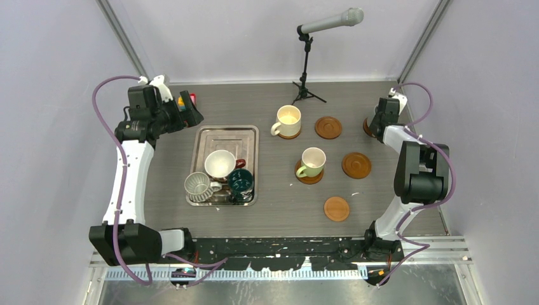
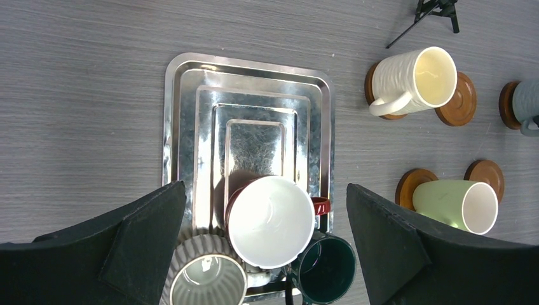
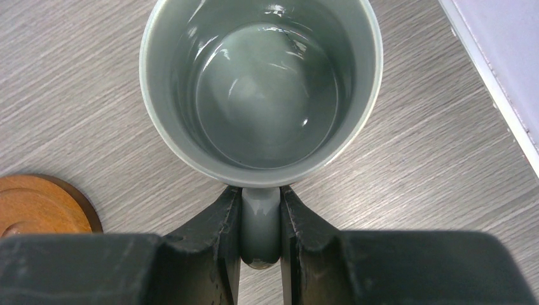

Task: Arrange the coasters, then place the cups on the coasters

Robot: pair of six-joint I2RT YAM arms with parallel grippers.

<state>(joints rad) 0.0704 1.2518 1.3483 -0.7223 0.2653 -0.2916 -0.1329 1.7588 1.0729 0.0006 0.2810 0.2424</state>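
Observation:
My right gripper (image 3: 260, 219) is shut on the handle of the grey-blue cup (image 3: 260, 82) at the table's far right. A brown coaster (image 3: 38, 206) shows just beside that cup; what is under the cup is hidden. The cream cup (image 1: 288, 121) and the pale green cup (image 1: 313, 162) each stand on a coaster. Three bare coasters (image 1: 328, 127) (image 1: 356, 165) (image 1: 337, 208) lie around them. The red-brown cup (image 2: 270, 221), the ribbed silver cup (image 2: 206, 273) and the dark teal cup (image 2: 327, 270) crowd the near end of the steel tray (image 2: 248, 121). My left gripper (image 2: 266, 187) hangs open high above them.
A microphone on a small tripod (image 1: 307, 60) stands at the back centre. A small coloured block toy (image 1: 187, 100) sits behind the left wrist at the back left. Grey walls close in on both sides.

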